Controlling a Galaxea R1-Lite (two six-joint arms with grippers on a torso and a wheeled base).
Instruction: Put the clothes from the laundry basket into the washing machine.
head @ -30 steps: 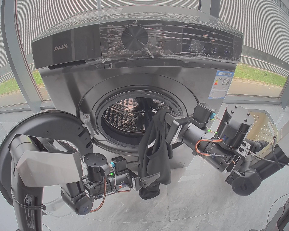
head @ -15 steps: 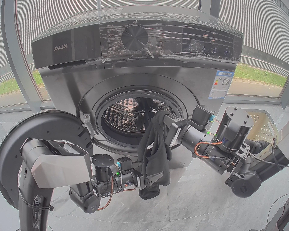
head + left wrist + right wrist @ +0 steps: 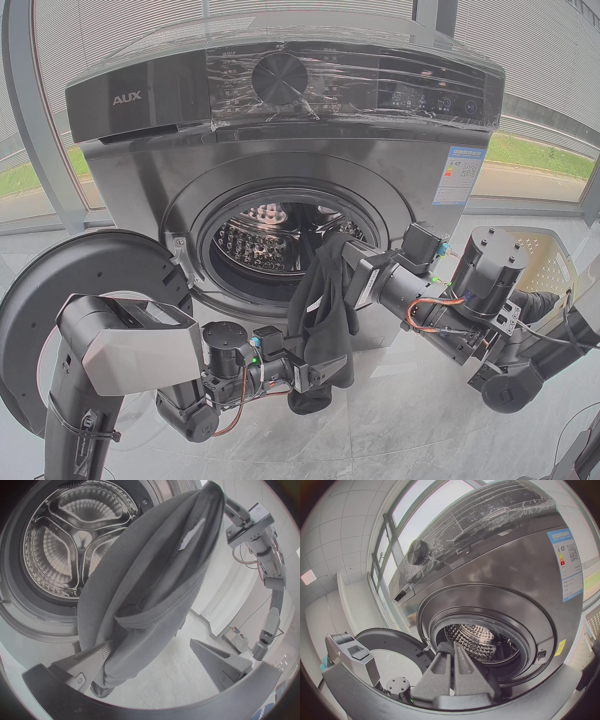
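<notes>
Head view: dark grey metal front-loading washing machine (image 3: 281, 156), its round door (image 3: 94, 275) swung wide at the machine's left side. Before the machine's drum opening (image 3: 275, 250), right pincer (image 3: 345, 245) clamped on the top of a black cloth garment (image 3: 325, 312), which hangs past the opening's lower rim toward the floor (image 3: 387, 412). Low in front of the machine, left pincer (image 3: 325, 367) spread about the garment's lower part. Just to the machine's right, cream perforated plastic laundry basket (image 3: 550, 262) with dark clothing (image 3: 540, 303) inside.

Left wrist view: fingers (image 3: 84, 667) spread wide, one against the hanging garment (image 3: 140, 589), the other apart from it; ribbed steel drum (image 3: 62, 542) of the machine behind.

Right wrist view: fingers (image 3: 468, 673) pressed together on a fold of the garment (image 3: 445, 647), right before the machine's (image 3: 503, 573) drum mouth.
</notes>
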